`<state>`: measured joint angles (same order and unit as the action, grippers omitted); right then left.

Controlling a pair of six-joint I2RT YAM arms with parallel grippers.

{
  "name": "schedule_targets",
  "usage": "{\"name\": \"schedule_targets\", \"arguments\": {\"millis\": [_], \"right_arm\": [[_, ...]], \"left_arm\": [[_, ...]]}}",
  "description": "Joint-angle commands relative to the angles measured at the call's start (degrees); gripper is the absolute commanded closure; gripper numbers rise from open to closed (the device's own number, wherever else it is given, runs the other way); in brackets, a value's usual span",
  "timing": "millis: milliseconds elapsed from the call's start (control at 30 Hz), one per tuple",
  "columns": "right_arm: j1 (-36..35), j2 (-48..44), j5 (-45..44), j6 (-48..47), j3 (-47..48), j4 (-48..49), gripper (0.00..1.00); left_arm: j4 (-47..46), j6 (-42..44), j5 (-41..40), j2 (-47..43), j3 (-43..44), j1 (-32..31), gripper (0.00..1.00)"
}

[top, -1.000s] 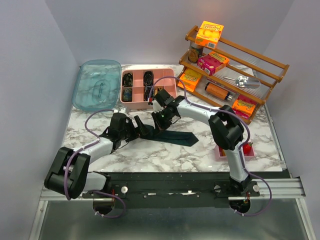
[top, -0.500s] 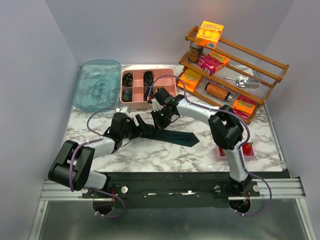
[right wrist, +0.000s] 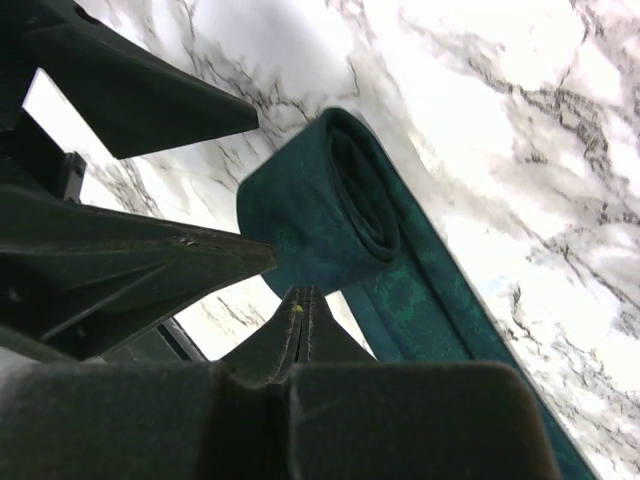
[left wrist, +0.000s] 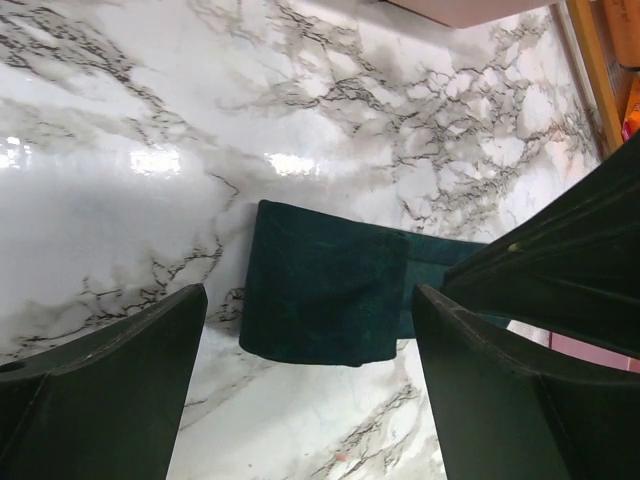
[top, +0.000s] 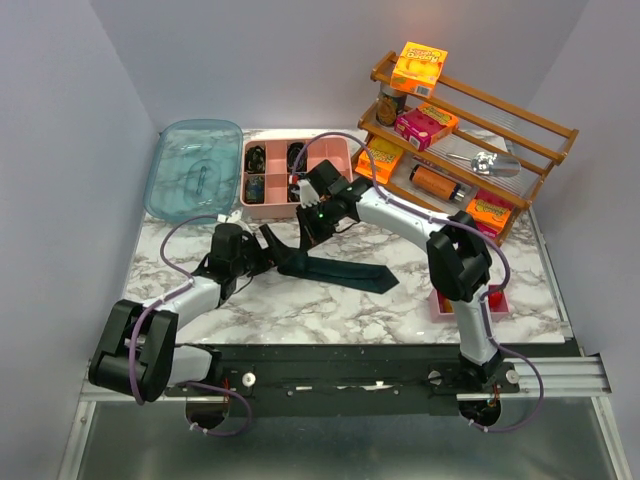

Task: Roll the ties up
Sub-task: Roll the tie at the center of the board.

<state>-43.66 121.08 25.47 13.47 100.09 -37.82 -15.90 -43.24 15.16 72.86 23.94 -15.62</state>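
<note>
The marble table [top: 300, 300] lay bare on the near side of both grippers as far as its front edge. Open stone also ran out to the right of the right gripper [top: 305, 232]. Just beyond that gripper stood the front wall of a pink divided box [top: 275, 210], which left little room on the far side. A teal lid [top: 195, 180] lay beyond the left gripper [top: 272, 252] and to its left. A wooden rack [top: 540, 130] stood well off to the right gripper's right, with a small pink tray [top: 445, 305] nearer the front edge on that side.

There was one tie [top: 345, 270] on the table, along with one box, one lid, one rack and one tray. Dark coiled things sat in the box's left and middle compartments.

The tie was dark teal with a faint woven pattern. One end was wound into a short, loose roll of a few turns [right wrist: 330, 220]. The rest ran flat from the roll toward the right and widened to a pointed end.

In the left wrist view the roll [left wrist: 320, 295] lay on the marble between the left gripper's fingers [left wrist: 100, 390]. They were spread wide and stood clear of it on either side. The right gripper [right wrist: 300, 300] had its two fingers pressed together, and their tip was raised above the table, by the roll's far edge, where the flat strip left it. The tip did not touch the cloth.
</note>
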Motion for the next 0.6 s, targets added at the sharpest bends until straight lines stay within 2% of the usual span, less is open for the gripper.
{"name": "schedule_targets", "arguments": {"millis": [0, 233, 567], "right_arm": [[0.15, 2.40, 0.10, 0.06, 3.35, -1.37, 0.99], [0.24, 3.55, -0.25, -0.47, 3.36, -1.82, 0.99], [0.15, 3.29, -0.60, 0.06, -1.83, 0.73, 0.99]], "left_arm": [[0.35, 0.27, 1.63, -0.35, 0.31, 1.73, 0.07], [-3.43, -0.87, 4.44, 1.67, -1.00, 3.05, 0.08], [-11.69, -3.51, 6.73, 6.68, -4.69, 3.22, 0.11]]}}
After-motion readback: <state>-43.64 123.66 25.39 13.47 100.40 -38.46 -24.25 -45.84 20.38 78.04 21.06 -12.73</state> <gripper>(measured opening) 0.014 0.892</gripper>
